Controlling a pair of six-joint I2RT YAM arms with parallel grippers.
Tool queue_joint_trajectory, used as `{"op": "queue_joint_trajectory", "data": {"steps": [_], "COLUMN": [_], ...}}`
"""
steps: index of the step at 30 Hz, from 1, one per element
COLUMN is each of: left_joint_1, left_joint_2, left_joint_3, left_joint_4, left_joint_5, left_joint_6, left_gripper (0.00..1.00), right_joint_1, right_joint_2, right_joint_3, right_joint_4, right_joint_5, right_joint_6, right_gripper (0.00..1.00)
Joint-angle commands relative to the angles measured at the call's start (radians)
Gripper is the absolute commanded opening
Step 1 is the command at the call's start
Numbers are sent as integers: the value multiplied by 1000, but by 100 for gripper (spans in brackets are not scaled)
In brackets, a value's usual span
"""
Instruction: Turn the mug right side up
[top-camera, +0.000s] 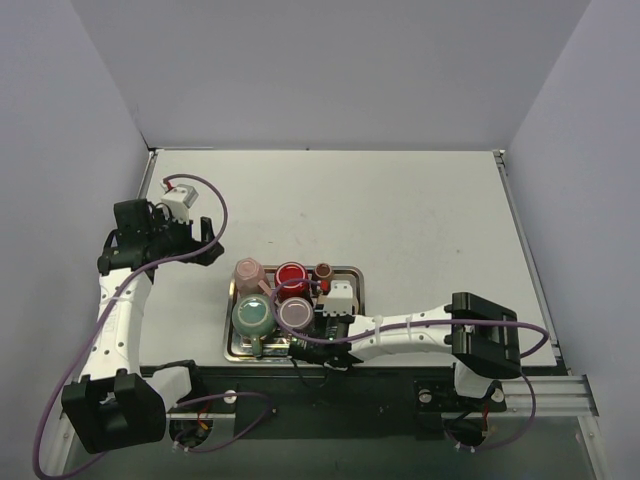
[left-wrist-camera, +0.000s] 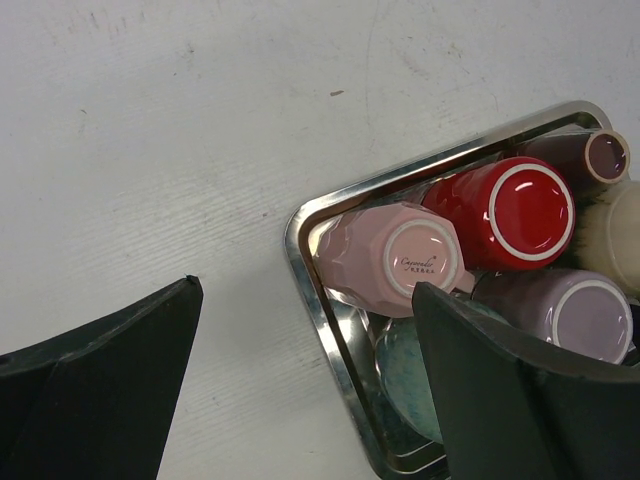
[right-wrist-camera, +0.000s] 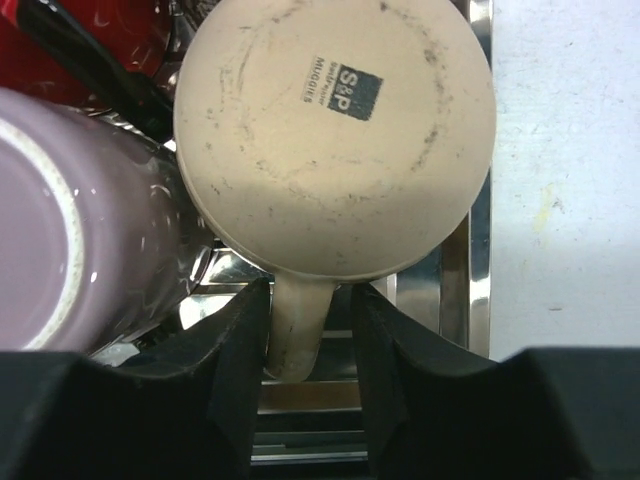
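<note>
A shiny silver tray (top-camera: 356, 272) holds a pink mug (top-camera: 248, 273), red mug (top-camera: 292, 277), green mug (top-camera: 253, 317), purple mug (top-camera: 296, 314) and cream mug (right-wrist-camera: 335, 140).

The white surface (top-camera: 400, 220) is scuffed and faintly marked. Plain pale grey walls (top-camera: 330, 70) enclose it on three sides. Lighting is even, with soft shadows.

mugs: 6 (top-camera: 292, 278) | tray: 1 (top-camera: 357, 272) | arms: 2 (top-camera: 115, 320)
</note>
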Motion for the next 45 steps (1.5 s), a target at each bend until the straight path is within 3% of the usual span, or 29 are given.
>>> {"op": "queue_joint_trajectory", "data": {"steps": [1, 5, 14, 19, 24, 27, 32, 36, 38, 39, 41, 42, 44, 45], "left_joint_1": [-6, -12, -41, -109, -288, -426, -472, -471, -472, -471, -472, -472, -475, -477], "left_joint_2": [-10, -4, -4, -19, -19, -33, -90, -140, -174, -195, -338, -378, -443, -452], "left_joint_3": [10, 30, 177, 234, 266, 295, 494, 522, 528, 494, 352, 291, 115, 40], "left_joint_4": [22, -15, -240, -245, -162, -144, -331, -380, -312, -275, -88, 132, 393, 443], "left_joint_5": [38, 77, 287, 329, 161, 64, -189, -359, -381, -320, -175, -136, -27, 22], "left_joint_6": [0, 31, 117, 129, 99, 172, 480, 764, 821, 842, 991, 1043, 1098, 1176], "left_gripper": [98, 98, 100, 95, 95, 95, 97, 97, 90, 89, 89, 89, 89, 89], "right_joint_1": [-14, -25, -2, -12, -89, -214, -383, -430, -431, -431, -430, -430, -425, -419], "right_joint_2": [7, -8, -262, -414, -607, -706, -683, -614, -580, -564, -539, -534, -527, -524], "right_joint_3": [-28, -43, -49, -31, -37, -23, 165, 308, 364, 378, 406, 415, 425, 428], "right_joint_4": [-30, -20, -53, -50, -16, 88, 78, 79, 82, 84, 107, 128, 165, 177], "right_joint_5": [88, 78, 85, 101, 46, -60, -121, -197, -233, -243, -287, -313, -345, -330], "right_joint_6": [4, -36, -108, -211, -281, -357, -550, -613, -627, -630, -622, -618, -605, -605], "right_gripper": [28, 0, 0, 0, 0, 0, 0, 0, 0, 0, 0, 0, 0, 0]}}
